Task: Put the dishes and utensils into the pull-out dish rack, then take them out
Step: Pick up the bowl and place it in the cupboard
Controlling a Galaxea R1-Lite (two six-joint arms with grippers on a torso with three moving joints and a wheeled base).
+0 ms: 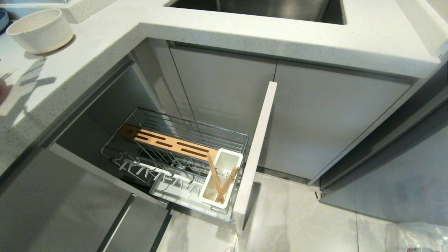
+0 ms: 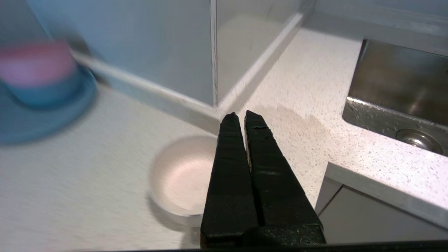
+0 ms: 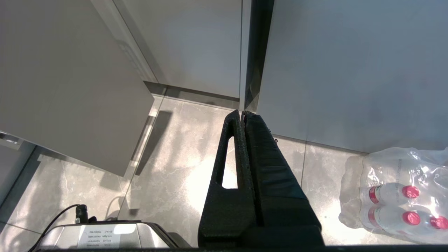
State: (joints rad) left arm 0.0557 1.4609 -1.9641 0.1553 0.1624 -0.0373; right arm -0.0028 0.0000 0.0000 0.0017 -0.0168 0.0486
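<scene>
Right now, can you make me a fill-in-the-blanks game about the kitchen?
1. The chopsticks stand in the white ____.
2. The off-white bowl sits on the ____.
3. The left claw is ____.
4. The rack is pulled ____.

Missing words: cup; counter; shut; out

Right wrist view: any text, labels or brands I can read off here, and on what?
White label on the grey robot base: several lines of print, upside down and too small to read.
Bottle pack on the floor: faint print on the wrap, not legible.
Nothing else carries text.
</scene>
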